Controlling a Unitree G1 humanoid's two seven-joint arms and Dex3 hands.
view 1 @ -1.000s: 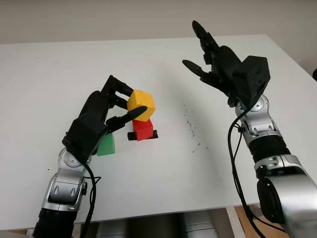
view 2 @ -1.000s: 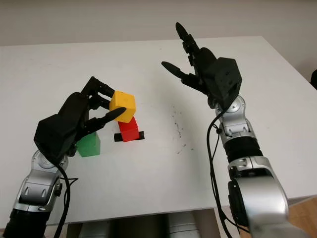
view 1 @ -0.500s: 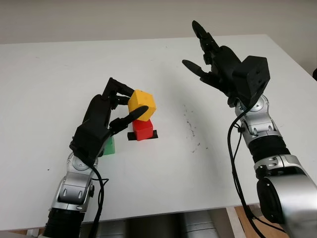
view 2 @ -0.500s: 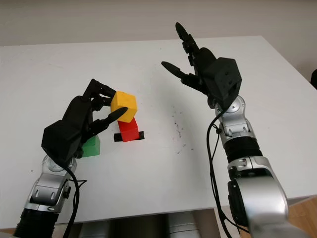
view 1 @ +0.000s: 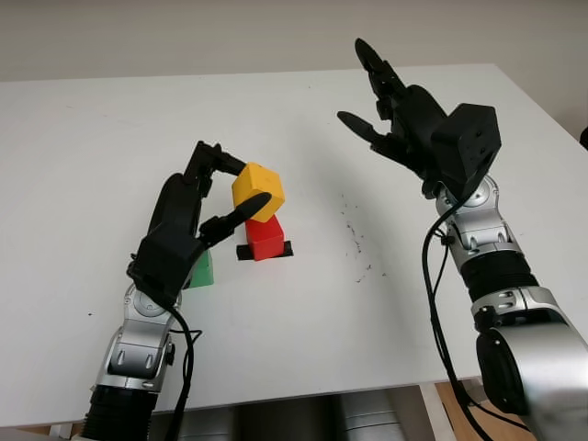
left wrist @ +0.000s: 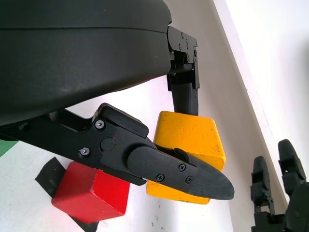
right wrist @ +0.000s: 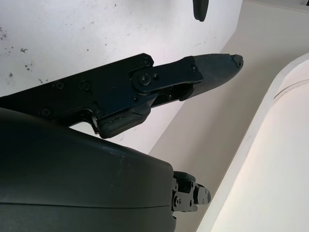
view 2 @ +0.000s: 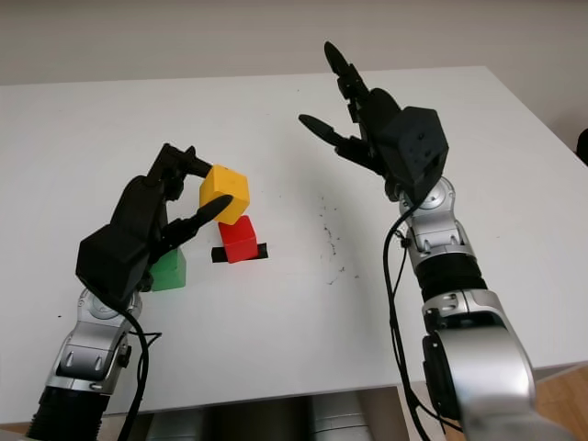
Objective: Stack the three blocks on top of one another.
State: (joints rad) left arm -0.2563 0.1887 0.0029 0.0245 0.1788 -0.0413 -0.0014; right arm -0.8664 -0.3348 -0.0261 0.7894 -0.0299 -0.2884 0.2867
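Note:
My left hand (view 1: 231,191) is shut on a yellow block (view 1: 258,192), tilted, held just above a red block (view 1: 265,239). The red block sits on a strip of black tape (view 1: 286,249) near the table's middle. In the left wrist view the yellow block (left wrist: 189,142) hangs pinched between thumb and fingers, over the red block (left wrist: 91,190). A green block (view 1: 201,270) stands on the table left of the red one, partly hidden behind my left hand. My right hand (view 1: 386,101) is open, raised above the table's far right part.
The white table (view 1: 303,312) carries a scatter of small dark specks (view 1: 354,241) right of the red block. Its front edge runs along the bottom and its right edge lies near my right arm.
The left hand has lifted a little and turned, carrying the yellow block slightly up and left over the red block. The right hand has stayed still.

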